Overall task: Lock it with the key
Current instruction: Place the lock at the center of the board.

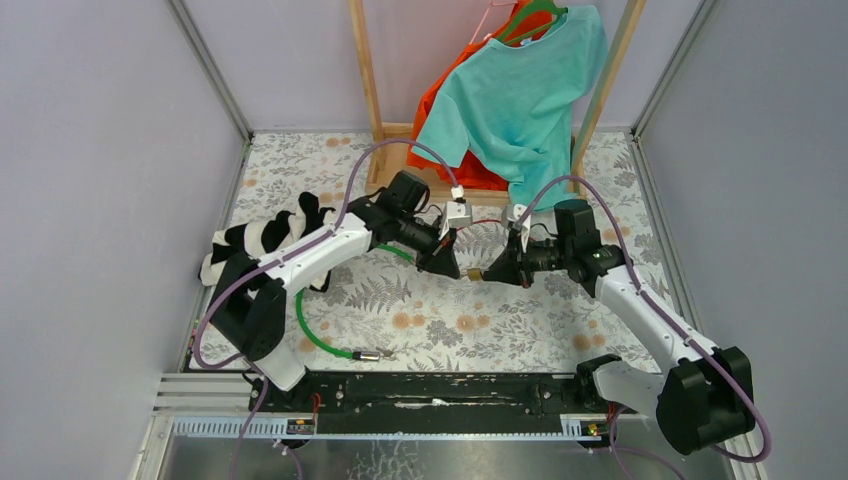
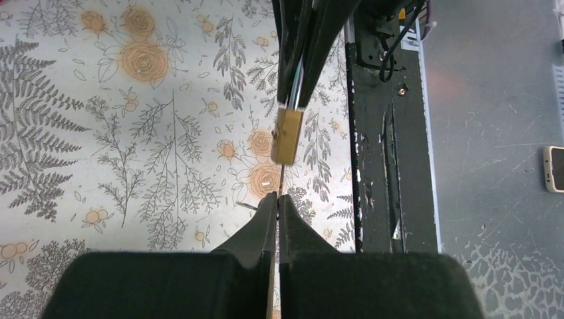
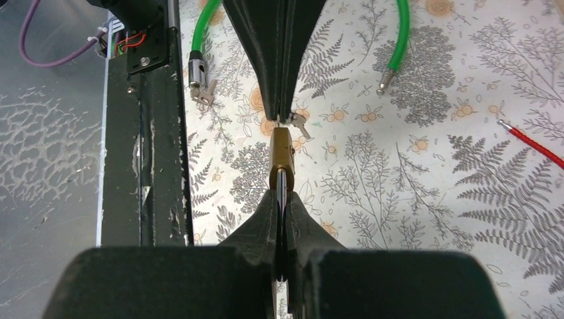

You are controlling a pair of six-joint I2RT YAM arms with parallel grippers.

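A small brass padlock (image 1: 474, 272) hangs in the air between my two grippers above the middle of the table. My right gripper (image 3: 282, 193) is shut on the padlock's (image 3: 282, 156) shackle end. My left gripper (image 2: 278, 197) is shut on the key (image 2: 281, 181), seen edge-on as a thin blade that reaches the padlock's (image 2: 287, 136) bottom face. In the right wrist view a second small key (image 3: 302, 127) dangles beside the left fingertips. How deep the key sits in the lock is hidden.
A green cable (image 1: 310, 325) with metal ends lies on the floral table at front left. A red cord (image 3: 532, 143) lies to the right. A striped cloth (image 1: 262, 238) lies at left. A wooden rack with a teal shirt (image 1: 525, 95) stands behind. A black rail (image 1: 440, 392) runs along the near edge.
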